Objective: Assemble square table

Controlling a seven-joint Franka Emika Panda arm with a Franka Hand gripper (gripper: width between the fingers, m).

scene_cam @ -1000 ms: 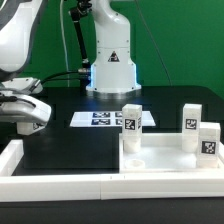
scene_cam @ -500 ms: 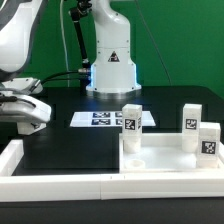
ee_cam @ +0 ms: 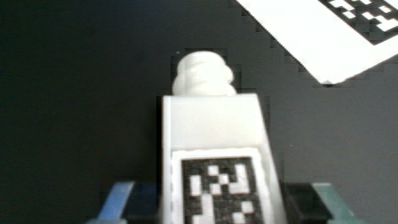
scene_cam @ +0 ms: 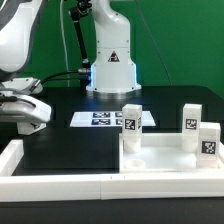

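the leg [ee_cam: 214,125] we are working on sits between our gripper [ee_cam: 217,208] fingers in the wrist view: a short white block with a tag on its near face and a rounded peg at its far end, pointing toward the marker board [ee_cam: 338,35]. a second ago the gripper was wider; it has since narrowed and stopped, and the fingers now flank the block closely on both sides, so we judge it clamped on the leg. in the exterior view the hand is at the exterior view's left, over the dark desk [scene_cam: 70,145], and nothing else has shifted. the tabletop [scene_cam: 165,160] lies at the exterior view's right with three legs [scene_cam: 131,123] standing on it. with the grip made, lifting and carrying come next.
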